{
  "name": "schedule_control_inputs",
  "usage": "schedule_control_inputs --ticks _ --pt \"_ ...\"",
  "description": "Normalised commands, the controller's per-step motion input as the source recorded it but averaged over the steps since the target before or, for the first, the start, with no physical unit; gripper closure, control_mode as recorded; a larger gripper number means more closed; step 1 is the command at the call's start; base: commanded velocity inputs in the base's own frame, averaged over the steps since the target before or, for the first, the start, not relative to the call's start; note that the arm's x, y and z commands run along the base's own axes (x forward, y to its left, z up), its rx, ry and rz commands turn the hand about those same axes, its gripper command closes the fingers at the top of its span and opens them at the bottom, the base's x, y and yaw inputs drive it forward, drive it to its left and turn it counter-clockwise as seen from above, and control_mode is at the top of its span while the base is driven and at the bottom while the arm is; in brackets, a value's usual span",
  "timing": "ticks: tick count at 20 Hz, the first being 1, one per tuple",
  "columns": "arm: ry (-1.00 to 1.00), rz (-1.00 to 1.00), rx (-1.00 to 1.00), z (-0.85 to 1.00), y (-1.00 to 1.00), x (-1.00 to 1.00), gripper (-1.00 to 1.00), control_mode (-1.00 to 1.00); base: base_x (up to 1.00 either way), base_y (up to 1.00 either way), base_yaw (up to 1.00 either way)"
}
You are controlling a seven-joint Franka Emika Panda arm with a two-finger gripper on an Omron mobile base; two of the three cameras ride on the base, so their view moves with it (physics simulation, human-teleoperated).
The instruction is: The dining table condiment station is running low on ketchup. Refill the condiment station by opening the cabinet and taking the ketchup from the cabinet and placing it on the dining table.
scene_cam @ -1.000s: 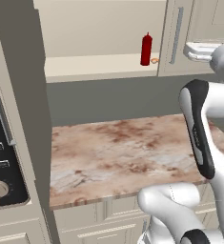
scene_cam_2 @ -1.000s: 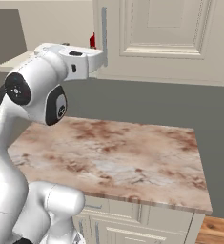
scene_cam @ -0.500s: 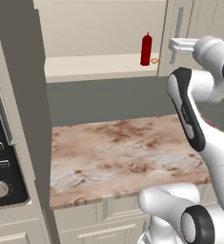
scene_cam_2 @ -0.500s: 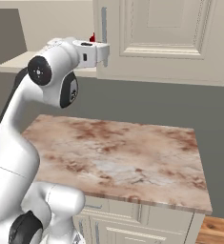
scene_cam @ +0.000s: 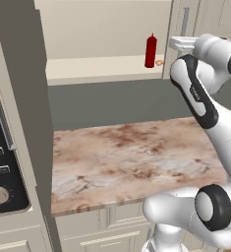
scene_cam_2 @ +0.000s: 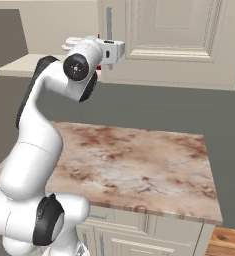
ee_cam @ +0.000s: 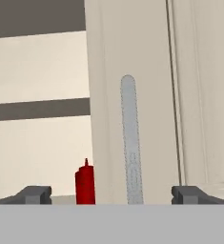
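One ketchup (ee_cam: 85,183) stands beside the cabinet (ee_cam: 137,95) door edge, hand (ee_cam: 111,194) spread wide.

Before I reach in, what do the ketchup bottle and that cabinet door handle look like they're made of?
The ketchup: probably plastic, uniformly matte red with a moulded pointed nozzle and no glare. The handle: likely brushed metal, a pale silver-grey bar with rounded ends, though the rendering leaves it open. It sits on the cream painted-looking cabinet door.

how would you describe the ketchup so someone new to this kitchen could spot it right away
Look above the marbled counter to the cream wall cabinet with its left side open. On its lowest shelf, at the right end beside the closed door's silver handle, stands the ketchup, upright. It is an all-red bottle with a pointed nozzle.
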Motion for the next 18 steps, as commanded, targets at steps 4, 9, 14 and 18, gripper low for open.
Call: schedule_control_inputs --ticks 4,9,14,18 --pt "0.14 0.06 0.0 0.0 0.0 0.62 -1.0 -1.0 0.0 0.0 0.0" --pt "0.13 0.06 0.0 -0.02 0.0 0.54 -1.0 -1.0 0.0 0.0 0.0" --pt "0.12 0.02 0.0 -0.08 0.0 0.57 1.0 -1.0 0.0 0.0 0.0" --pt "0.06 0.0 0.0 -0.06 0.0 0.61 1.0 -1.0 0.0 0.0 0.0"
